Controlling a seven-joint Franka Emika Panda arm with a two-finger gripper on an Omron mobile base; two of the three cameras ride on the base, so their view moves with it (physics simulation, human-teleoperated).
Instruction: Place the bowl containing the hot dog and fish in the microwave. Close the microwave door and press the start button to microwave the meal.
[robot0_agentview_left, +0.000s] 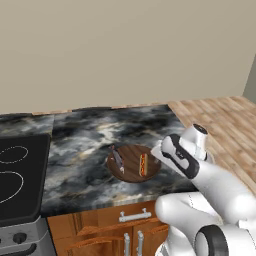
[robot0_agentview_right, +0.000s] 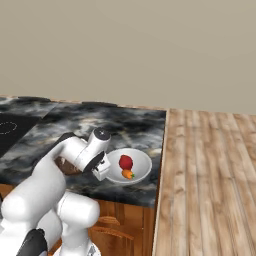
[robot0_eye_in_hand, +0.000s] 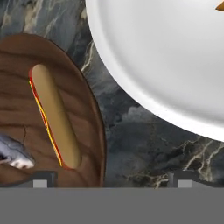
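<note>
Marble-patterned dark bench (robot0_agentview_left: 85, 150) ran across the kitchen, with a wood-plank bench section (robot0_agentview_right: 210, 170) adjoining it on the robot's right and a black cooktop (robot0_agentview_left: 17, 175) at its left end. Wooden cabinet fronts (robot0_agentview_left: 107, 232) with metal handles sat below the front edge. On the dark stone lay the bowl (robot0_agentview_left: 131, 172), a shallow brown wooden dish, set near the front edge. Just beside it, to the right and not touching, stood a white plate (robot0_agentview_right: 142, 165) carrying a red fruit (robot0_agentview_right: 126, 161) and a small carrot (robot0_agentview_right: 128, 174). Inside the bowl the hot dog (robot0_agentview_left: 143, 164) lay toward the right side and the fish (robot0_agentview_left: 118, 159) toward the left, roughly parallel and apart from each other. In the hand view the hot dog (robot0_eye_in_hand: 54, 122) lay lengthwise in its tan bun with a red-yellow stripe along one side, and only the fish's pale tail end (robot0_eye_in_hand: 13, 154) showed at the edge. The claw (robot0_eye_in_hand: 111, 178) hung over the strip of stone between bowl and plate, its two dark tips spread wide apart with one over the bowl's rim, gripping nothing.
</note>
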